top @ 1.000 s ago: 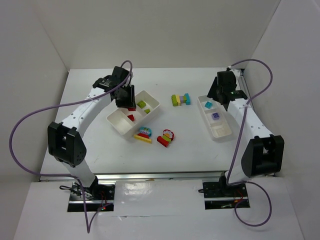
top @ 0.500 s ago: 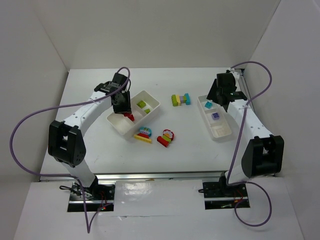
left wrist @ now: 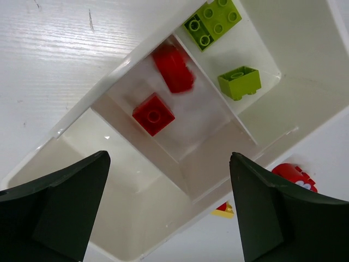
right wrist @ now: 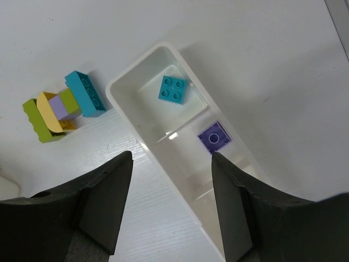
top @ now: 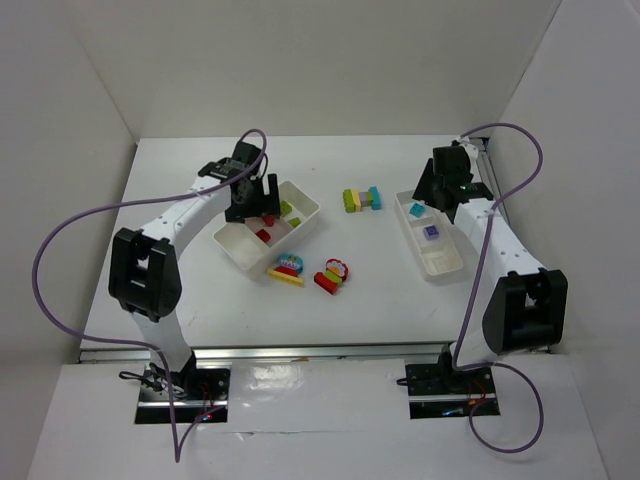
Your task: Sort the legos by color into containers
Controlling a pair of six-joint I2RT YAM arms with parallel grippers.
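Left gripper (left wrist: 169, 164) hangs released and empty, jaws wide, over the wide tray (left wrist: 98, 94). Under it, in this tray's middle compartment, lie 2 red bricks (left wrist: 154, 113). The rounded red brick (left wrist: 173, 66) looks blurred, with its long axis about parallel to the divider. It may bounce over that low wall to the green bricks (left wrist: 239, 82).

White table (top: 380, 310) (ribbed, it seems), white walls (top: 330, 70).

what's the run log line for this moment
left end effector: open over three-compartment tray | red bricks: share one compartment | right end effector: open over narrow tray | in it: cyan brick, purple brick
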